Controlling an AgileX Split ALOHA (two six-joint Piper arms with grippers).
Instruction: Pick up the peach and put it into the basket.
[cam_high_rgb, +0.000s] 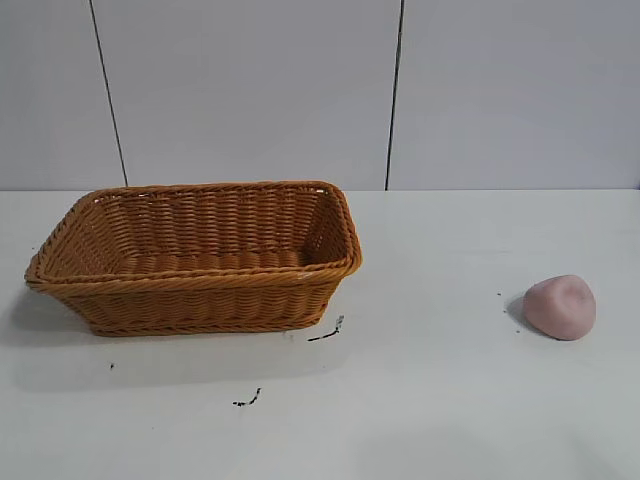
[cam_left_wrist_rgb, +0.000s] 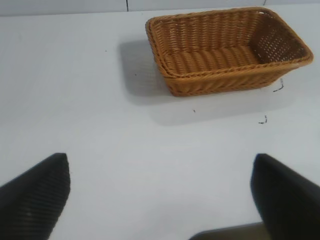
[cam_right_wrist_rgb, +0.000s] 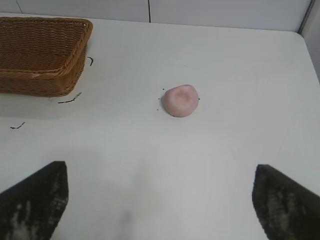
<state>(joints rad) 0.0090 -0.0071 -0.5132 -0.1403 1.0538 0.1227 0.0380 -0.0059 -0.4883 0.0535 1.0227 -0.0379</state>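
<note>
on the white matte table (cam_high_rgb: 430, 420), toward the left side of the exterior view, sits the large rectangular orange-brown wicker basket (cam_high_rgb: 200, 255), its flaring sides tightly woven in horizontal ribs and topped by a thicker braided rim, its ribbed floor showing inside. well apart from it, near the table's right edge in the same view, lies the small pale pink, matte, rounded peach (cam_high_rgb: 560, 306), a smooth lump with a shallow dimple on top, much smaller than the basket and resting directly on the table surface. a few short black marks (cam_high_rgb: 327, 333) dot the table just in front of the basket's near corner. behind the table stands a pale grey panelled wall (cam_high_rgb: 250, 90) with thin dark seams. neither arm shows in the exterior view. the right gripper (cam_right_wrist_rgb: 160, 200) hovers above the table, tilted down toward the peach, which lies ahead between its two dark textured fingers (cam_right_wrist_rgb: 35, 205); the jaws stand wide apart and hold nothing. the left gripper (cam_left_wrist_rgb: 160, 197) hangs over bare table with the basket farther ahead, its black ribbed fingers (cam_left_wrist_rgb: 37, 197) likewise spread wide and holding nothing.
</note>
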